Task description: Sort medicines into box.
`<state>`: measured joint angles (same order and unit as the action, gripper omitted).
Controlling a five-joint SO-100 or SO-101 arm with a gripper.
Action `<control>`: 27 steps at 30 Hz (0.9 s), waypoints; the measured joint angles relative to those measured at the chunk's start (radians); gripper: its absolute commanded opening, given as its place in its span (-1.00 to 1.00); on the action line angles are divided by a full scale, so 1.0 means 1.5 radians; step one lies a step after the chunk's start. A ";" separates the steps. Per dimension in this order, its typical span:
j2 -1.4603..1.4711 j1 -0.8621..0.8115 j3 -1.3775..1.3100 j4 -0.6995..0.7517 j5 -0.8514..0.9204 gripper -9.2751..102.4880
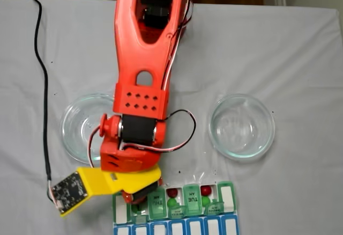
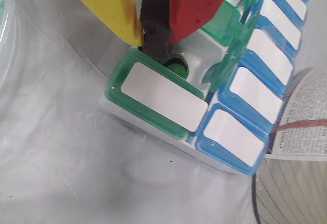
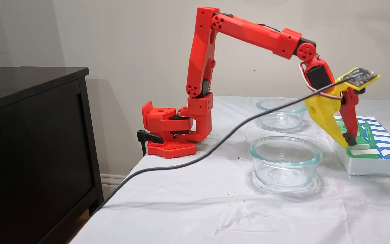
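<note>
Pill box point(image 1: 228, 198), flat, with translucent green lids over a blue-and-white row, at the table's near edge in a fixed view. Several green lids stand open. Open compartments hold red balls point(image 1: 172, 192) and green balls point(image 1: 206, 200); another green ball point(image 2: 177, 68) lies in the end-but-one compartment.

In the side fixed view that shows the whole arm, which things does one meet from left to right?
Black wooden cabinet → red arm base → near round clear glass dish → yellow-and-red hand → flat green-and-blue pill organiser box.

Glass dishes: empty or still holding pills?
Empty. In a fixed view, both glass dishes show only cloth through their bottoms; red and green pills sit in the organiser.
</note>
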<state>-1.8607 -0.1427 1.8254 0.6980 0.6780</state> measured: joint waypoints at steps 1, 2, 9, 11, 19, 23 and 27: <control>-0.026 0.001 0.012 0.000 -0.011 -0.84; -0.042 0.004 0.020 0.000 -0.019 -0.84; -0.190 0.086 0.095 -0.057 -0.144 -0.84; -0.205 0.119 0.117 -0.088 -0.173 -0.84; -0.206 0.202 0.217 -0.309 -0.269 -0.84; -0.185 0.219 0.220 -0.375 -0.294 -0.84; -0.168 0.234 0.220 -0.398 -0.299 -0.84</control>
<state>-2.1123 0.2086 2.1552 0.1012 0.2301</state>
